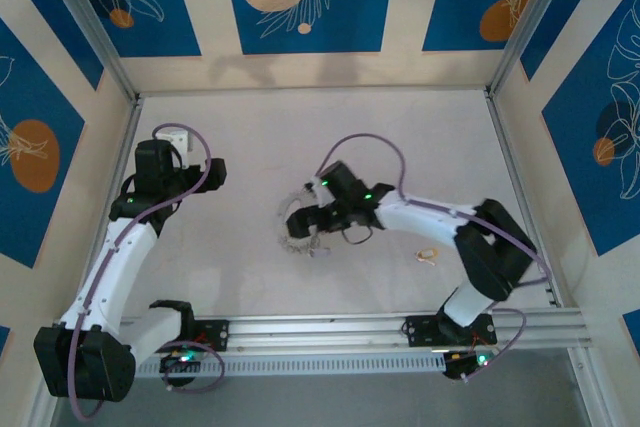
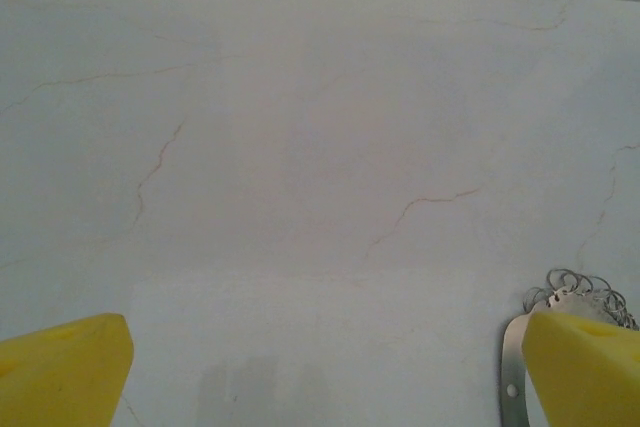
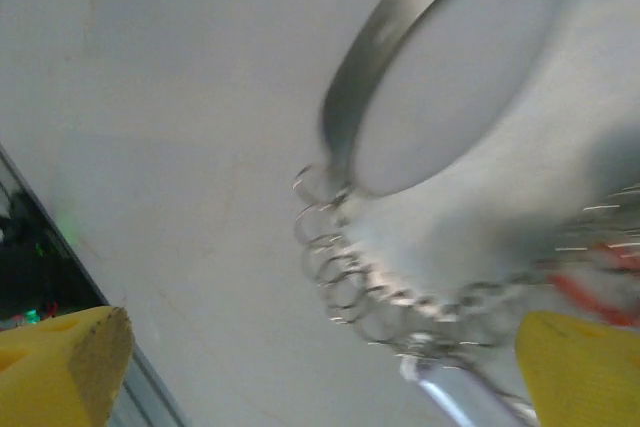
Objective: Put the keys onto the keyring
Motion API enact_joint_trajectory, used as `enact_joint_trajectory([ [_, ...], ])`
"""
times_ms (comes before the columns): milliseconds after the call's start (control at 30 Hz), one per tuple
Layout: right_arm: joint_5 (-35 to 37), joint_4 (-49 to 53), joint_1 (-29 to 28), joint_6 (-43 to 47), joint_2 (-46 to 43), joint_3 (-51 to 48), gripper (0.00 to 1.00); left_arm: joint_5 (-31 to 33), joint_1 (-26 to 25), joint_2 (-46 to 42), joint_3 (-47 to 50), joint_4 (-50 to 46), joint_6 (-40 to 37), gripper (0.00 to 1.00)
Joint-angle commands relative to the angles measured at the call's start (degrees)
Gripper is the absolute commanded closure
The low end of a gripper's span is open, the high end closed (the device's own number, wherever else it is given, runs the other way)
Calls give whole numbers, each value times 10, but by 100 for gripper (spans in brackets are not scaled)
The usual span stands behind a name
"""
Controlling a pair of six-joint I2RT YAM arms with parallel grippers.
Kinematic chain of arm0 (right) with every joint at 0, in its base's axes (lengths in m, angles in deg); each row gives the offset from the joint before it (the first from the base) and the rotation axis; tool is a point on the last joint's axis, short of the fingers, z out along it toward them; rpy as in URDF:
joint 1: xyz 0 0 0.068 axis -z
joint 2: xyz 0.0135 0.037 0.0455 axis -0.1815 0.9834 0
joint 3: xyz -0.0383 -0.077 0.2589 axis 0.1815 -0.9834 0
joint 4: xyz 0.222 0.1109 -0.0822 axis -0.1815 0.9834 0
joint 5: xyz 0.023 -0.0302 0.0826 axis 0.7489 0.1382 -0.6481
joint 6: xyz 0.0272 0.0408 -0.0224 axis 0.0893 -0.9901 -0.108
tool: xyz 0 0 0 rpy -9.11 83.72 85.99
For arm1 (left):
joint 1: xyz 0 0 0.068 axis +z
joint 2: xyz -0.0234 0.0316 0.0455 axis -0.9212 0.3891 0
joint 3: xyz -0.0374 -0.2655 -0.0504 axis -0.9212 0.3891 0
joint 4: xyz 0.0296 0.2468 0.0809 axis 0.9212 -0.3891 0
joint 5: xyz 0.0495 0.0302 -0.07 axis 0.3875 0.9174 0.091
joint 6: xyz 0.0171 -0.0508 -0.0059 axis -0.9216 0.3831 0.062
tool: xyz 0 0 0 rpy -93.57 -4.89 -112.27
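Right gripper (image 3: 320, 387): jaws at full spread, nothing held. Its 2 yellow fingers (image 3: 60, 367) straddle the keyring (image 3: 372, 57) at mid-table, with a chain of small rings (image 3: 340, 267) attached. 1 key (image 1: 427, 255) lies on the table (image 1: 400, 127), well apart to the right. Left gripper (image 2: 320, 382): wide open, empty.

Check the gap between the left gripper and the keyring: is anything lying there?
No, the stretch is bare: the top external view shows plain table between the open left gripper and the keyring.
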Motion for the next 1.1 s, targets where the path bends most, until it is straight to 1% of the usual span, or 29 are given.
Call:
enact_joint_trajectory([
  [0,-57,3,93,36,-18,-37,6,-21,-4,11,2,3,2,0],
  [67,-122,-1,134,60,4,-32,9,-34,-5,15,3,5,9,0],
  [133,-143,16,139,88,30,-5,9,-40,-6,14,3,5,14,0],
  [200,-136,26,133,100,54,24,9,-40,-7,10,6,9,16,0],
  [367,-138,-28,130,75,113,52,9,-39,-9,2,11,15,20,0],
  [467,-131,-20,128,73,149,68,9,-44,-11,7,11,15,23,0],
  [633,-121,-9,118,77,143,17,9,-43,-16,8,9,11,22,0],
  [700,-119,-2,105,71,127,-12,9,-39,-16,10,10,12,22,0],
  [833,-132,-10,44,46,99,-61,9,-41,-20,17,8,9,22,0],
  [967,-139,-3,-20,30,90,-54,8,-37,-20,28,5,6,21,0],
  [1067,-162,-26,-48,25,98,-27,7,-38,-21,30,4,5,21,0],
])
